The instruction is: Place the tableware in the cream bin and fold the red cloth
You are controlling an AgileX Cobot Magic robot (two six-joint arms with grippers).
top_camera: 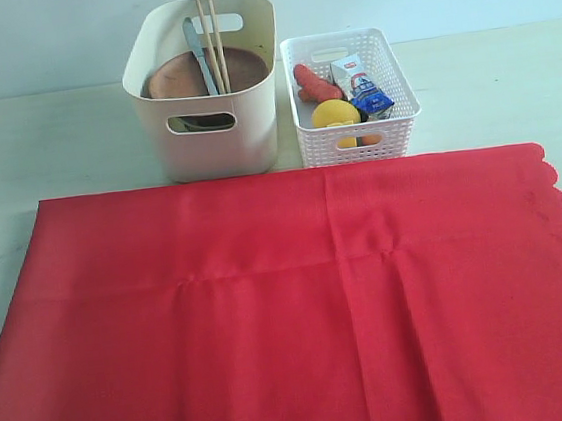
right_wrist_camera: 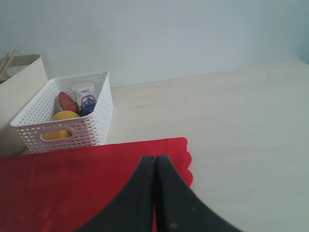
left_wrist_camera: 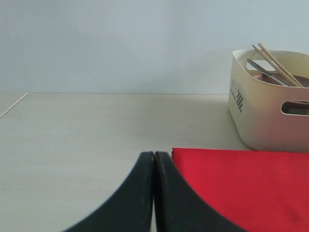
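The red cloth [top_camera: 301, 309] lies flat across the front of the table, its scalloped edge on the right. Behind it stands the cream bin [top_camera: 210, 127] holding a brown plate [top_camera: 187, 78], wooden chopsticks [top_camera: 211, 37] and a metal knife [top_camera: 198, 56]. Neither gripper shows in the exterior view. In the left wrist view my left gripper [left_wrist_camera: 154, 155] is shut and empty beside the cloth's [left_wrist_camera: 246, 183] far left corner, with the bin [left_wrist_camera: 268, 111] beyond. In the right wrist view my right gripper [right_wrist_camera: 155, 158] is shut and empty above the cloth [right_wrist_camera: 72, 188] near its scalloped corner.
A white lattice basket [top_camera: 351, 113] stands right of the cream bin with a lemon [top_camera: 334, 112], a sausage [top_camera: 316, 84] and a milk carton [top_camera: 360, 83] inside. The pale table [top_camera: 489, 88] runs back to a light wall.
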